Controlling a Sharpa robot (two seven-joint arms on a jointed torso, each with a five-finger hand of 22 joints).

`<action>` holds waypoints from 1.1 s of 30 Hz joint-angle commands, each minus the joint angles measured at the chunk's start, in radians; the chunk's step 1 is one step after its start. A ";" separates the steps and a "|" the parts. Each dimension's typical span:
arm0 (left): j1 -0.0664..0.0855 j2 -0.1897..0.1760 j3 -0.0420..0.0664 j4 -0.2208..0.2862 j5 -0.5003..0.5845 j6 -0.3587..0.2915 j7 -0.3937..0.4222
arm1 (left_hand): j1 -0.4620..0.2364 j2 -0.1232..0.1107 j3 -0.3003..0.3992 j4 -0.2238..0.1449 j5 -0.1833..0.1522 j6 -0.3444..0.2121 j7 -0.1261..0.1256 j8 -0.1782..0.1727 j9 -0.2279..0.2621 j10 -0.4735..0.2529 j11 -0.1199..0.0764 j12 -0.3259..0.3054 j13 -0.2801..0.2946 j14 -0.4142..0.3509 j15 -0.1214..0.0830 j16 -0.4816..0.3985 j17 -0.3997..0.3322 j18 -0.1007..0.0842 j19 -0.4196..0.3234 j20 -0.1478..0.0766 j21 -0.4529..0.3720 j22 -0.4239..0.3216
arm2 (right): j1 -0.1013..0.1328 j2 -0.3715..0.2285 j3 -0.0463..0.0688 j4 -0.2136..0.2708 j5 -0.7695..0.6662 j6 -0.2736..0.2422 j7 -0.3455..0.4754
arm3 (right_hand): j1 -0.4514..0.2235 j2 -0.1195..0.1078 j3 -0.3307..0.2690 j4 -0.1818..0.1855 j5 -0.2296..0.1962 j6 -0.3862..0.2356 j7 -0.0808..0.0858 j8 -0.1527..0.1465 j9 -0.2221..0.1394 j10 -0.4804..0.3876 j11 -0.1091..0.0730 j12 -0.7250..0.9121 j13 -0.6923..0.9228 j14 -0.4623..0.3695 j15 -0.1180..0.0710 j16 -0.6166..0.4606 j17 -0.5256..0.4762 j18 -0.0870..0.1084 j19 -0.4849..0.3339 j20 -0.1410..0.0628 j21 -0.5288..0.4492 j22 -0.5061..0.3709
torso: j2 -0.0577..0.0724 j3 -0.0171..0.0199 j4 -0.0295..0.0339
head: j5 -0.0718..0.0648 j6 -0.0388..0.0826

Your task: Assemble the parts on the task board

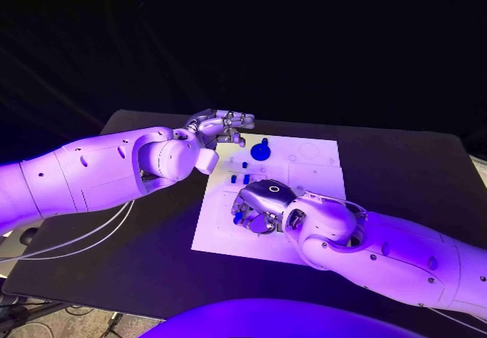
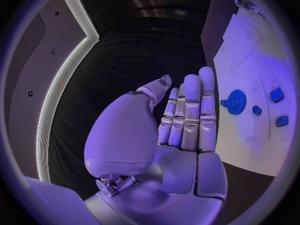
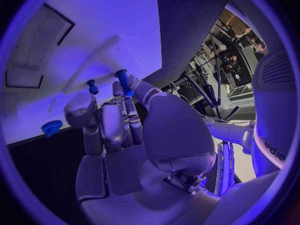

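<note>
The white task board (image 1: 305, 165) lies in the middle of the black table. A blue gear (image 1: 261, 150) stands near its far left part, with small blue blocks (image 1: 239, 179) just in front of it. My left hand (image 1: 218, 128) hovers at the board's far left corner, fingers straight and palm bare (image 2: 184, 130); the gear (image 2: 236, 102) and blocks (image 2: 277, 94) lie nearer to me. My right hand (image 1: 260, 208) is over the board's near left part. It pinches a blue peg (image 3: 122, 80) between thumb and fingertip. Another blue peg (image 3: 92, 86) stands on the board close by.
Black table (image 1: 132, 239) surrounds the board on all sides. White cables (image 1: 81, 236) hang from the left arm over the table's left edge. The board (image 3: 94, 25) has faint outlines and a rectangular recess (image 3: 34, 50).
</note>
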 commanded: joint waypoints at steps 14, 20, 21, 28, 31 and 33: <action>0.000 0.002 0.001 0.000 -0.003 0.011 0.008 | 0.009 0.003 0.000 -0.006 0.006 -0.005 -0.001 0.005 0.001 -0.004 0.000 0.004 -0.001 -0.005 0.000 -0.005 -0.002 0.011 0.000 0.004 -0.004 -0.002 | -0.004 -0.009 -0.006 0.017 -0.086 -0.122 -0.050 | 0.000 -0.073 -0.252 0.073 0.046 -0.241 0.040 -0.009 -0.010 -0.269 0.043 0.009 0.009 -0.041 0.047 -0.086 -0.123 0.042 -0.117 0.040 -0.178 -0.261 | 0.001 0.0022 -0.0005 | -0.001 0.004; 0.000 -0.002 0.001 0.000 -0.003 0.012 0.007 | 0.009 0.003 0.000 -0.006 0.006 -0.005 -0.001 0.005 0.001 -0.004 0.000 0.004 -0.001 -0.005 0.000 -0.005 -0.002 0.011 0.000 0.004 -0.004 -0.002 | -0.004 -0.057 -0.005 0.057 -0.067 -0.229 -0.023 | 0.059 -0.057 -0.355 0.138 0.070 -0.208 0.042 -0.001 -0.005 -0.284 0.043 0.089 0.016 -0.043 0.045 -0.100 -0.162 0.042 -0.101 0.038 -0.190 -0.273 | 0.000 0.0021 -0.0038 | 0.003 0.006; 0.000 -0.004 0.001 0.000 -0.003 0.012 0.008 | 0.009 0.003 0.000 -0.006 0.006 -0.005 -0.001 0.005 0.001 -0.004 0.000 0.004 -0.001 -0.005 0.000 -0.005 -0.002 0.011 0.000 0.004 -0.004 -0.002 | -0.004 -0.072 -0.004 0.069 -0.061 -0.249 -0.016 | 0.066 -0.055 -0.360 0.142 0.075 -0.202 0.045 0.000 -0.005 -0.279 0.043 0.101 0.017 -0.043 0.045 -0.100 -0.165 0.041 -0.098 0.038 -0.190 -0.273 | 0.000 0.0021 -0.0049 | 0.003 0.007; 0.000 -0.007 0.001 -0.002 -0.003 0.012 0.008 | 0.009 0.003 0.000 -0.006 0.006 -0.005 -0.001 0.005 0.001 -0.004 0.000 0.004 -0.001 -0.005 0.000 -0.005 -0.002 0.011 0.000 0.004 -0.004 -0.002 | 0.023 -0.213 0.010 0.144 0.139 -0.259 -0.002 | 0.097 -0.014 -0.351 0.145 0.081 -0.142 0.036 0.015 0.001 -0.167 0.027 0.181 0.027 -0.018 0.034 -0.080 -0.149 0.033 -0.062 0.032 -0.158 -0.226 | -0.001 0.0012 -0.0036 | -0.019 0.022; -0.001 -0.011 0.000 0.002 -0.003 0.011 0.009 | 0.010 0.004 0.000 -0.007 0.006 -0.005 -0.001 0.005 0.001 -0.004 0.000 0.004 -0.001 -0.005 0.000 -0.005 -0.002 0.011 0.001 0.004 -0.004 -0.002 | 0.049 -0.300 0.013 0.180 0.301 -0.207 -0.033 | 0.072 -0.004 -0.358 0.164 0.096 -0.129 0.028 0.013 0.000 -0.086 0.013 0.217 0.036 -0.002 0.023 -0.045 -0.105 0.022 -0.032 0.024 -0.114 -0.161 | -0.002 0.0008 -0.0081 | -0.034 0.029; -0.001 -0.015 0.000 0.004 -0.003 0.010 0.010 | 0.010 0.004 0.000 -0.007 0.006 -0.005 -0.001 0.005 0.001 -0.004 0.000 0.005 -0.001 -0.005 0.000 -0.005 -0.002 0.011 0.001 0.004 -0.004 -0.002 | 0.062 -0.356 0.014 0.202 0.377 -0.182 -0.053 | 0.035 -0.004 -0.375 0.190 0.121 -0.113 0.012 0.018 0.001 -0.001 -0.008 0.265 0.058 0.018 0.008 0.003 -0.042 0.005 0.011 0.014 -0.048 -0.059 | -0.003 0.0003 -0.0129 | -0.044 0.034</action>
